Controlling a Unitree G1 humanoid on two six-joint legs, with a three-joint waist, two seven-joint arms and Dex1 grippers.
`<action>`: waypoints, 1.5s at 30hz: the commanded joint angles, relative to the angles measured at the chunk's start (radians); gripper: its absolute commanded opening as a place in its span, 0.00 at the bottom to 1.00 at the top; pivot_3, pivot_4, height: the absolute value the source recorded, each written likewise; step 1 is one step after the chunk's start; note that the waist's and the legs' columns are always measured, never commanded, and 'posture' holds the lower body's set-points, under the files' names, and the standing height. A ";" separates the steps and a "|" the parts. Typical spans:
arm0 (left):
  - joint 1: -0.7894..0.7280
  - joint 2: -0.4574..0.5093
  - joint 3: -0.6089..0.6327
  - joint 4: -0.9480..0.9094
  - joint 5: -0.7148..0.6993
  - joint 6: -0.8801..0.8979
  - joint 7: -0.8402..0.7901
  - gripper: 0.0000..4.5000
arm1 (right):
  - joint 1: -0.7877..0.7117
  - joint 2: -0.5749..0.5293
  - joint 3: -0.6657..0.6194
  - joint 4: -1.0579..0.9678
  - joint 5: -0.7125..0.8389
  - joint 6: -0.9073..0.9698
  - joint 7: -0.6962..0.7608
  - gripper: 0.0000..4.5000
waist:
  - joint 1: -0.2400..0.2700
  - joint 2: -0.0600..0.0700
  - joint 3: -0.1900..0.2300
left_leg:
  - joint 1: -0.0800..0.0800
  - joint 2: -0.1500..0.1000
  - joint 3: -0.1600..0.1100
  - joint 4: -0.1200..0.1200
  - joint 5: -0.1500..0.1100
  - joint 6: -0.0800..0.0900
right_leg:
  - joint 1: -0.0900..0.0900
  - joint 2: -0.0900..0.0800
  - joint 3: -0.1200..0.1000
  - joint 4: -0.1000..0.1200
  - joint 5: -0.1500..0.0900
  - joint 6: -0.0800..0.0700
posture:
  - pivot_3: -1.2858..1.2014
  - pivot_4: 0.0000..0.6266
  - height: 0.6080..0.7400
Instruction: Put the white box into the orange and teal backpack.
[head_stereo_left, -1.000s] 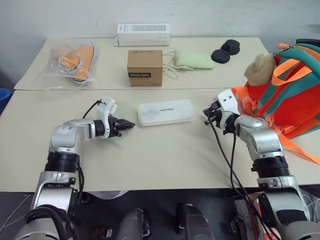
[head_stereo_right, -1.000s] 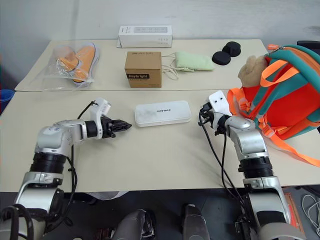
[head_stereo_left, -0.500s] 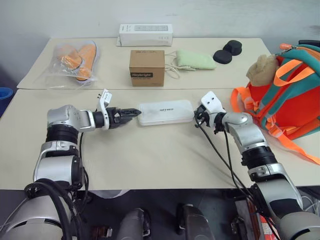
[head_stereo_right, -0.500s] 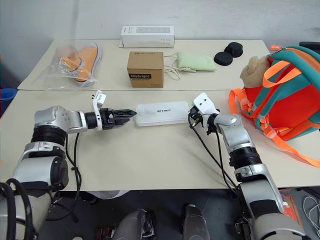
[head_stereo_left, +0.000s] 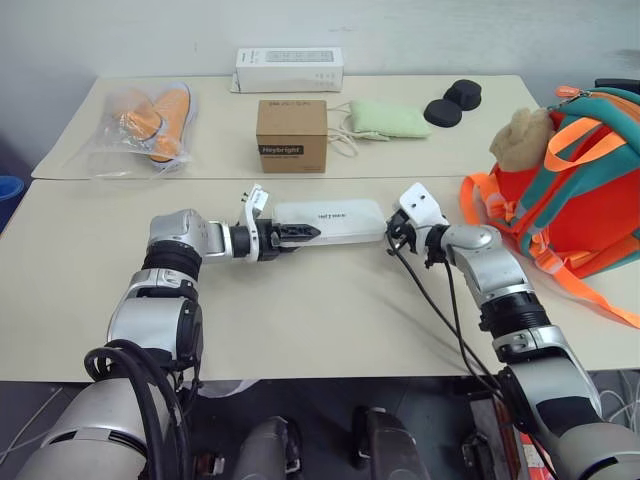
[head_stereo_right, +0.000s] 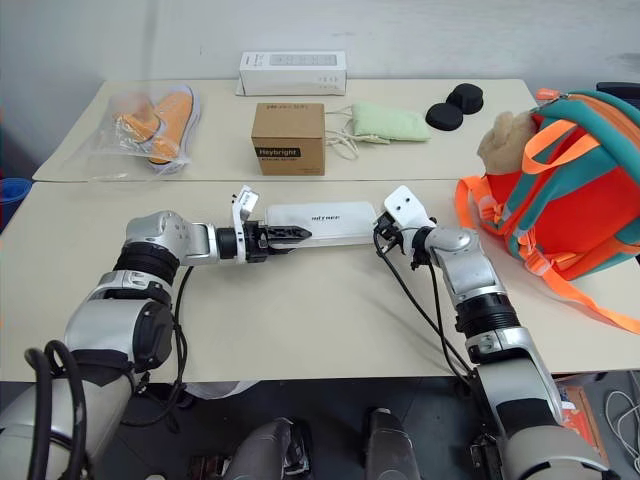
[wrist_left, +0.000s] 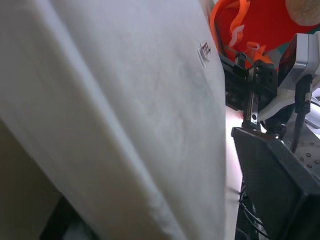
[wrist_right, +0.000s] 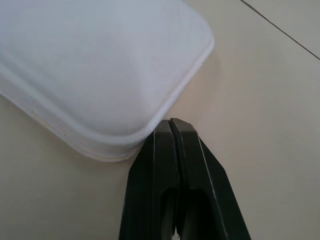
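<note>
Our right gripper (wrist_right: 172, 131), fingers pressed together, touches the near right corner of the white box (head_stereo_left: 335, 220). Our left gripper (head_stereo_left: 300, 233) straddles the box's left end, fingers parted around it. Beyond stands a brown carton (head_stereo_left: 291, 135) labelled "Heybright"; the orange and teal backpack (head_stereo_left: 575, 190) sits right.

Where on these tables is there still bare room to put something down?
The near table is bare in front of the white box and left of the left tool. It is crowded between the right tool and the orange and teal backpack. The far table still has a bare gap between the bagged shoes and the brown carton.
</note>
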 joint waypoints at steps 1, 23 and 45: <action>-0.046 0.023 0.017 0.000 -0.002 -0.007 -0.021 0.50 | 0.031 -0.012 -0.024 -0.052 0.005 -0.007 -0.003 0.00 | 0.001 0.000 0.000 | 0.000 0.000 0.000 0.000 0.000 0.000 | 0.000 0.000 0.000 0.000 0.000 0.000 | 0.52 0.24 1.00; 0.139 0.096 0.219 -0.728 -0.282 0.241 0.002 0.33 | 0.586 -0.317 -0.650 -1.029 0.441 0.769 0.066 0.50 | 0.013 0.000 0.000 | -0.006 0.000 -0.001 0.002 0.000 0.000 | -0.006 -0.001 0.002 0.001 0.000 0.000 | 0.52 0.24 1.00; 0.203 0.112 0.267 -1.094 -0.431 0.232 0.227 0.33 | 0.143 -0.038 -0.746 -0.439 0.392 0.473 -0.366 1.00 | 0.005 -0.001 0.000 | 0.001 0.000 0.000 -0.001 0.000 -0.001 | -0.001 0.000 0.003 0.001 0.000 0.000 | 0.52 0.24 1.00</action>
